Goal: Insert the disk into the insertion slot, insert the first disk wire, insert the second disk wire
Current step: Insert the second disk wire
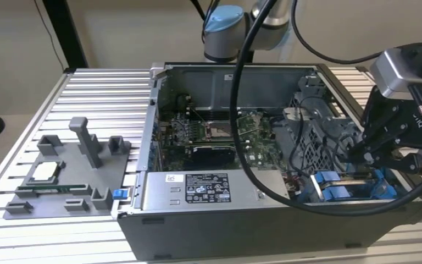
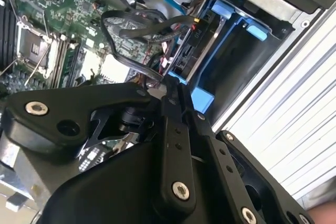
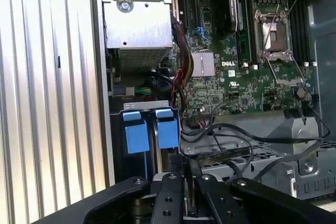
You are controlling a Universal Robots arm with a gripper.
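While the ribbed desk (image 1: 94,93) carries the open computer case (image 1: 270,234) | insertion slot (image 1: 351,190) at the case corner, exterior view's right, disk (image 2: 195,45) sitting inside | claw (image 2: 170,83) clenched, tips among black wires (image 2: 131,30) just beside the disk, can't tell if it pinches one

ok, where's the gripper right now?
The gripper is at the exterior view's right, over the open computer case, just above the blue-clipped insertion slot.

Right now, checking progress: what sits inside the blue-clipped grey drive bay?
A flat dark disk, blue-framed, sits edge-on inside; its label and flat faces are hidden.
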